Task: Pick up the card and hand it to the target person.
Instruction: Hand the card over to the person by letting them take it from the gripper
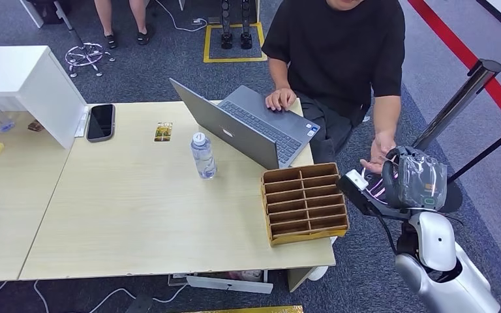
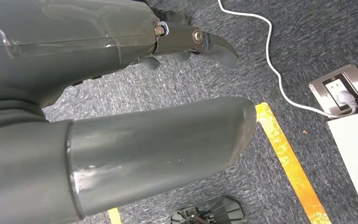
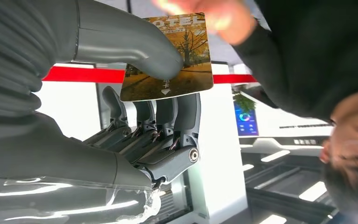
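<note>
My right hand (image 3: 140, 116) pinches the card (image 3: 175, 60), and the person's hand (image 3: 205, 16) is close to its far edge. Best hold steady and release only once they grip it. Left hand (image 2: 121, 93) holds nothing.

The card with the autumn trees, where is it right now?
The card is pinched in the robot's right hand, held out beside the table's right end toward the seated person's hand, whose fingers are close to its far edge.

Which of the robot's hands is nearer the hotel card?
Right. The right hand pinches the hotel card under its thumb, beside the person's hand. The left hand hangs over the carpet, away from it.
</note>
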`<act>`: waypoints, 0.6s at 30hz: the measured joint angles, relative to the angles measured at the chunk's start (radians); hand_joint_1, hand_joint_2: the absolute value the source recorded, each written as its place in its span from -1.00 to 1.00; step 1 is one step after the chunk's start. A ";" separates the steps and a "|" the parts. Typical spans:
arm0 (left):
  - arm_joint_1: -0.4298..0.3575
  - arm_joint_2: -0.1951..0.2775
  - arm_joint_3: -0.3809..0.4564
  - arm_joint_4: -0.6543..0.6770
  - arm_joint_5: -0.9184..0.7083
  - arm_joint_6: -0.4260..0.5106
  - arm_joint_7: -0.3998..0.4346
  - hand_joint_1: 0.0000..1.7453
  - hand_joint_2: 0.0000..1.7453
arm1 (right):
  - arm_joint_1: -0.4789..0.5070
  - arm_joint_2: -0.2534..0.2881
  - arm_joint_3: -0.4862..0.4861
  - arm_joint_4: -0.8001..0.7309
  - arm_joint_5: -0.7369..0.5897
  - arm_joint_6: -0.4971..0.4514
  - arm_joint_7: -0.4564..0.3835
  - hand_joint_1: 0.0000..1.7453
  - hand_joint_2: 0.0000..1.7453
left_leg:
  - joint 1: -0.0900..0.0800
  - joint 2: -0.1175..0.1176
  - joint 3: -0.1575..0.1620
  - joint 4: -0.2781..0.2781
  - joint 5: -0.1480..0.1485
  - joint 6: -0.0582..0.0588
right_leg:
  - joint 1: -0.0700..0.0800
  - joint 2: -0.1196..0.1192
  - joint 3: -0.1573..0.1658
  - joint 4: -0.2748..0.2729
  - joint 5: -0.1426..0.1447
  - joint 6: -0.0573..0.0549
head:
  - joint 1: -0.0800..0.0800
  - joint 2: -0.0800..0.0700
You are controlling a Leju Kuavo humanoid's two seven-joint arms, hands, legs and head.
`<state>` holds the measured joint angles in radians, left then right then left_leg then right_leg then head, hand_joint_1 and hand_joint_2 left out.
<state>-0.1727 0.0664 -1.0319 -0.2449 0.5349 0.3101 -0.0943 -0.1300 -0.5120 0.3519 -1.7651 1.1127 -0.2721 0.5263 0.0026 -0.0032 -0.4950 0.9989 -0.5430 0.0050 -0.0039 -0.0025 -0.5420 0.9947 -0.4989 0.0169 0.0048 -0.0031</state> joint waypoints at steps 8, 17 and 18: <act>-0.002 0.000 0.000 0.000 -0.001 0.000 0.002 -1.00 -1.00 | 0.000 -0.003 -0.002 0.055 -0.002 0.000 0.000 0.49 1.00 | 0.000 0.000 0.000 0.000 0.000 0.000 | 0.000 0.000 0.000 0.000 0.000 0.000 | 0.000 0.000; -0.002 0.000 0.000 0.000 -0.003 -0.002 0.000 -1.00 -1.00 | 0.006 -0.005 -0.001 0.108 0.008 0.006 -0.003 0.16 1.00 | 0.000 0.000 0.000 0.000 0.000 0.000 | 0.000 0.000 0.000 0.000 0.000 0.000 | 0.000 0.000; -0.002 0.000 0.000 0.000 -0.003 -0.002 0.000 -1.00 -1.00 | 0.008 -0.005 0.000 0.113 0.009 0.008 -0.003 0.02 1.00 | 0.000 0.000 0.000 0.000 0.000 0.000 | 0.000 0.000 0.000 0.000 0.000 0.000 | 0.000 0.000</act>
<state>-0.1743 0.0664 -1.0319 -0.2449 0.5321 0.3085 -0.0946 -0.1222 -0.5174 0.3514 -1.6517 1.1219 -0.2638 0.5236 0.0026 -0.0032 -0.4950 0.9990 -0.5430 0.0050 -0.0039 -0.0025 -0.5422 0.9947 -0.4990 0.0169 0.0046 -0.0031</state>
